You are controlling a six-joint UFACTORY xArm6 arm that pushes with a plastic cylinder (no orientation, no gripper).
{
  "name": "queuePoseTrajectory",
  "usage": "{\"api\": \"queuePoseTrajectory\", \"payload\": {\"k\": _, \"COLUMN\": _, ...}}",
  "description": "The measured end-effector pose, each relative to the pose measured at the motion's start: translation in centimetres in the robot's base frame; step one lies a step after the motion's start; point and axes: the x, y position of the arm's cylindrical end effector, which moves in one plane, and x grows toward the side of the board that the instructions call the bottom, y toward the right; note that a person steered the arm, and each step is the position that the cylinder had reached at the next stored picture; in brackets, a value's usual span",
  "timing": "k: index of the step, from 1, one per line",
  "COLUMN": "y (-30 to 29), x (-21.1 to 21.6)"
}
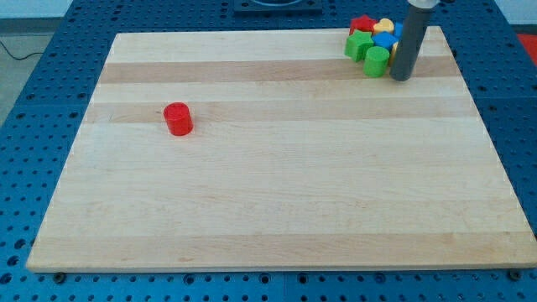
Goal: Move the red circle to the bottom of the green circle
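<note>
One camera only, we look down at a slant across the whole wooden board [277, 193] – from its near edge, middling distance – blue pegboard bench [33, 126] framing it

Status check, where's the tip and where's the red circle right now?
My tip at view's top right, just right of green circle. Red circle far left, alone, untouched. Nothing between them on the board.

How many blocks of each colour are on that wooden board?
Red: 2, the red circle and a red block
Green: 2, the green circle and a green block
Blue: 2
Yellow: 2
Total: 8
</note>
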Motion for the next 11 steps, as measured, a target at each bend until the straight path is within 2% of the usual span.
{"api": "queuePoseTrajectory", "payload": {"k": 1, "y": -1.8, "x": 5.0}}
{"api": "queuePoseTrajectory", "payload": {"k": 2, "y": -7.2, "x": 11.4}}
{"api": "queuePoseTrajectory", "payload": {"k": 3, "y": -16.1, "x": 16.0}}
{"api": "queuePoseTrajectory", "payload": {"k": 4, "y": -27.2, "x": 17.7}}
{"api": "queuePoseTrajectory", "payload": {"k": 5, "y": -37.7, "x": 17.6}}
{"api": "queuePoseTrajectory", "payload": {"k": 6, "y": -40.5, "x": 14.7}}
{"api": "queuePoseTrajectory", "payload": {"k": 7, "y": -39.5, "x": 11.6}}
{"api": "queuePoseTrajectory", "payload": {"k": 9, "y": -30.2, "x": 9.0}}
{"api": "queuePoseTrajectory", "payload": {"k": 10, "y": -33.3, "x": 9.0}}
{"api": "queuePoseTrajectory", "payload": {"k": 11, "y": -40.7, "x": 8.8}}
